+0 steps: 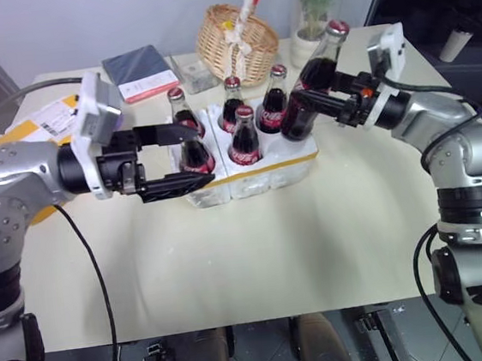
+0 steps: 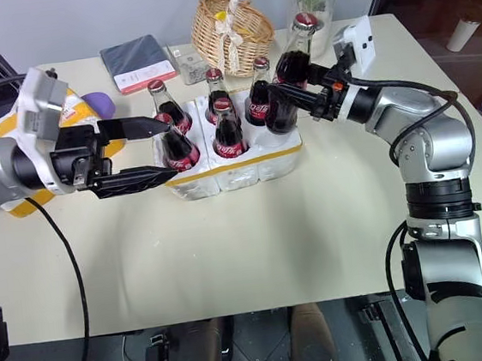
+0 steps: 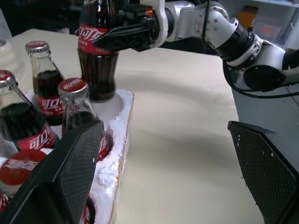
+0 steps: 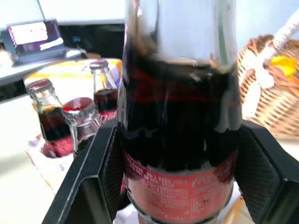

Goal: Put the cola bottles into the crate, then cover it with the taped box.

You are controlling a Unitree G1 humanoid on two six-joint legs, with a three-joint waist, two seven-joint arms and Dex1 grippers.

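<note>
The right gripper (image 1: 317, 103) has its two black textured fingers clamped on the labelled body of a glass cola bottle (image 1: 313, 82). The bottle is tilted, red cap uppermost, with its base over the right end well of the crate (image 1: 258, 174). The crate is a low white foam block with a granular surface, round wells and one yellow tape band near its upper edge. Five more cola bottles (image 1: 243, 135) stand upright in its wells, each of clear glass with dark liquid, a red label and a red cap. The left gripper (image 1: 174, 159) is level at the crate's left end, jaws wide, with no bottle between them. A woven wicker basket (image 1: 234, 30) stands behind the crate.
</note>
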